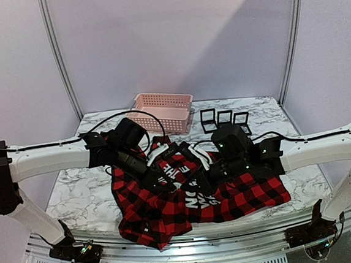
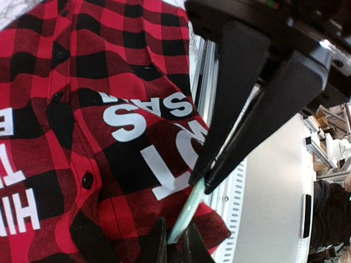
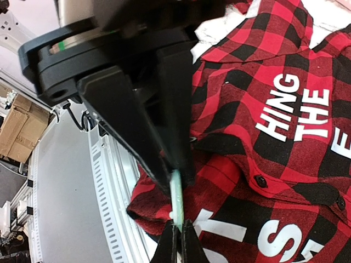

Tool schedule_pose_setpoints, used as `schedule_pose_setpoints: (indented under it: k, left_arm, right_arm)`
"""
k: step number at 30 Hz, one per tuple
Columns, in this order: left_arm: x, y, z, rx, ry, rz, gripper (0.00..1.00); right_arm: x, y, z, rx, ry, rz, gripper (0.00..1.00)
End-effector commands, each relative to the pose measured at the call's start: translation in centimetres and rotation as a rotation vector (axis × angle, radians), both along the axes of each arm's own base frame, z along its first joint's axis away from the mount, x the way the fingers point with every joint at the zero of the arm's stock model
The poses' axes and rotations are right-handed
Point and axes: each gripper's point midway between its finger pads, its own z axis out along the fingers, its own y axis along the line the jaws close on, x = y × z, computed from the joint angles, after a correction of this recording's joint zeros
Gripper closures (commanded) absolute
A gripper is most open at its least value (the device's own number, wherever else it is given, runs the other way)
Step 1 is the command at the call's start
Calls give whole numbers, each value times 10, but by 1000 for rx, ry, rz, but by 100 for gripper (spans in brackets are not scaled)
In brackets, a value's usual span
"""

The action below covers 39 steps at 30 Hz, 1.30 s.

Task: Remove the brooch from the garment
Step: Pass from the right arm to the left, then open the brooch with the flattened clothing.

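Edgewise over garment (image 2: 82, 82), brooch (image 2: 185, 212) tight between left claw (image 2: 198, 182) and right claw (image 3: 176, 183).

Robot test cell in a lab or workshop, not a home. Two arms, the left arm (image 1: 42, 158) and the right arm (image 1: 324, 146), stand w/ their bases on an aluminium rail (image 1: 192, 253) at the near edge of a marble-pattern surface (image 1: 89, 194). Plain pale wall panels (image 1: 173, 39) w/ metal posts (image 1: 60, 55) box the bench in at the back and both sides. Past the rail, the right wrist view shows cardboard boxes (image 3: 13, 123). The left wrist view shows what may be storage racks (image 2: 329, 145), too blurred to be sure.
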Motion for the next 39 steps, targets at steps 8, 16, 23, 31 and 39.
schedule_pose_setpoints:
  k: [8, 16, 23, 31, 39]
  left_arm:
    - [-10, -6, 6, -41, 1, -43, 100]
    - [-2, -5, 21, -94, -68, 21, 100]
    - [-1, -9, 36, -163, -71, 36, 100]
    - [-9, -13, 46, -213, -22, 3, 100]
    - [-12, -14, 50, -227, -4, -8, 100]
  right_arm:
    - [10, -6, 18, 74, -46, -77, 81]
    - [2, -12, 13, 90, 6, -89, 57]
    - [3, -16, 31, 219, -2, -127, 55]
    - [0, -17, 49, 354, -17, -139, 54]
    - [1, -11, 44, 358, -21, -128, 53]
